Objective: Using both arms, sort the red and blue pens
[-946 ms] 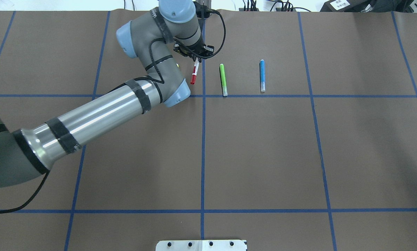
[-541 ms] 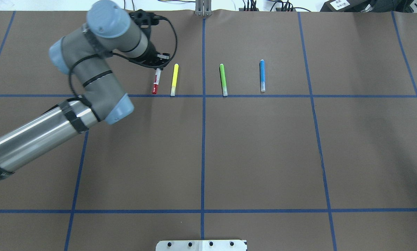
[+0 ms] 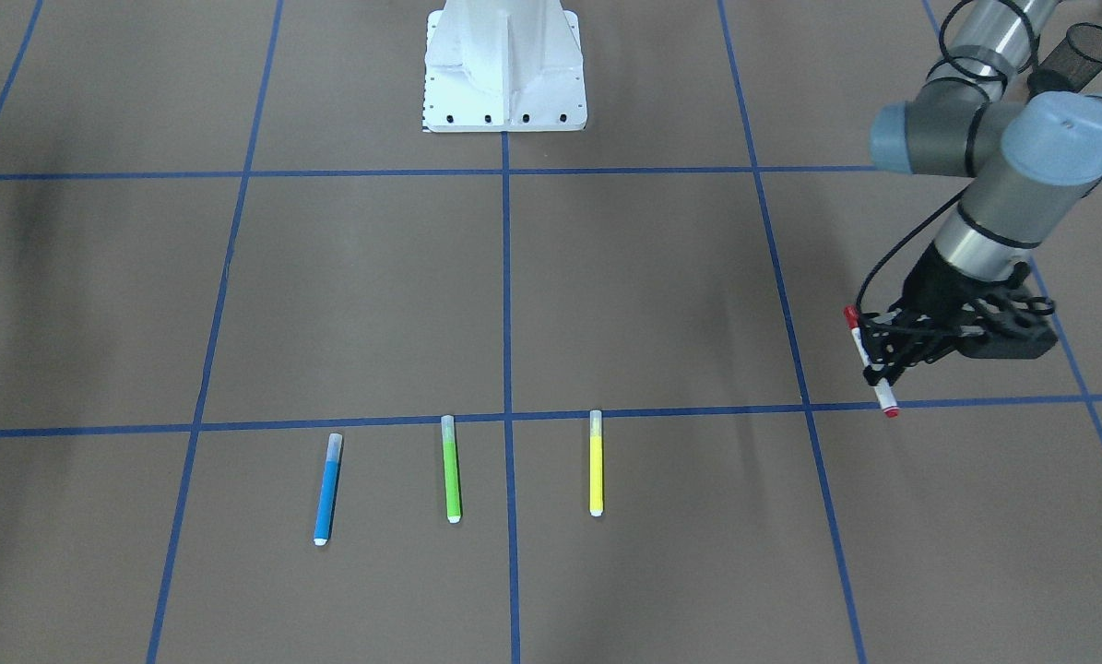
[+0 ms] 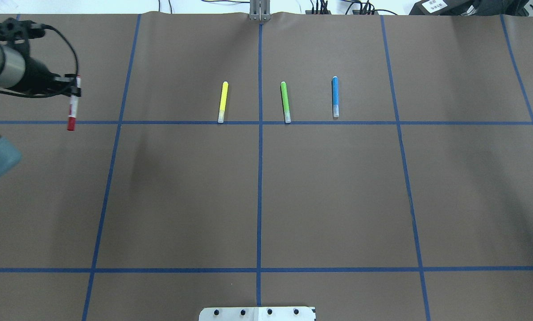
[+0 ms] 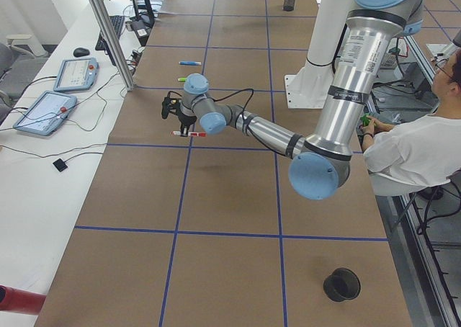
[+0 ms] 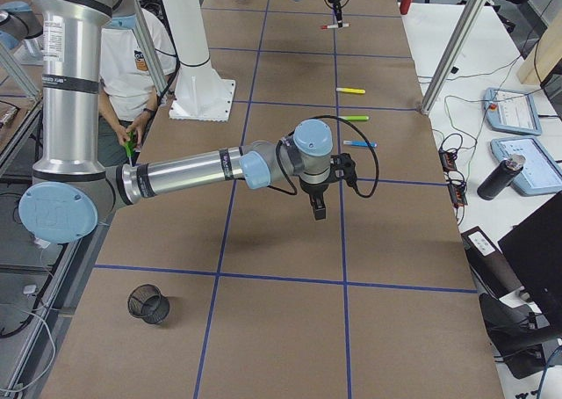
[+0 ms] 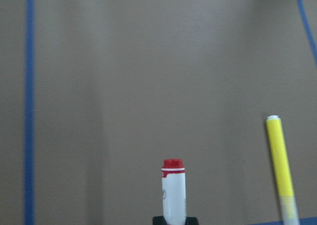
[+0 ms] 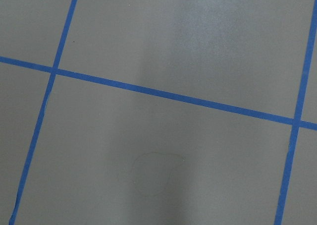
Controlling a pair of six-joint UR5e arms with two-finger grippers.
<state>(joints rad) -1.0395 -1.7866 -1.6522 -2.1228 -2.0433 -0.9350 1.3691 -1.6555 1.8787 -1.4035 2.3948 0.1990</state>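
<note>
The red pen (image 4: 73,108), white-barrelled with a red cap, hangs above the table at the far left, and my left gripper (image 4: 75,86) is shut on its upper part. From the front, the same red pen (image 3: 870,362) slants across the left gripper (image 3: 882,355). In the left wrist view the red pen (image 7: 173,193) sticks out from between the jaws. The blue pen (image 4: 335,96) lies flat right of centre, also visible as the blue pen (image 3: 326,489). My right gripper (image 6: 316,207) hovers over bare table away from the pens; it is empty, but I cannot tell whether it is open or closed.
A yellow marker (image 4: 222,101) and a green marker (image 4: 285,101) lie beside the blue pen in a row. Black mesh cups (image 5: 341,284) (image 6: 148,303) stand near the table ends. A person (image 5: 410,154) sits behind the white robot base (image 3: 504,65).
My left arm has swept left with the red pen, from near the centre line to the far-left column. The yellow marker is now uncovered. The other markers have not moved.
</note>
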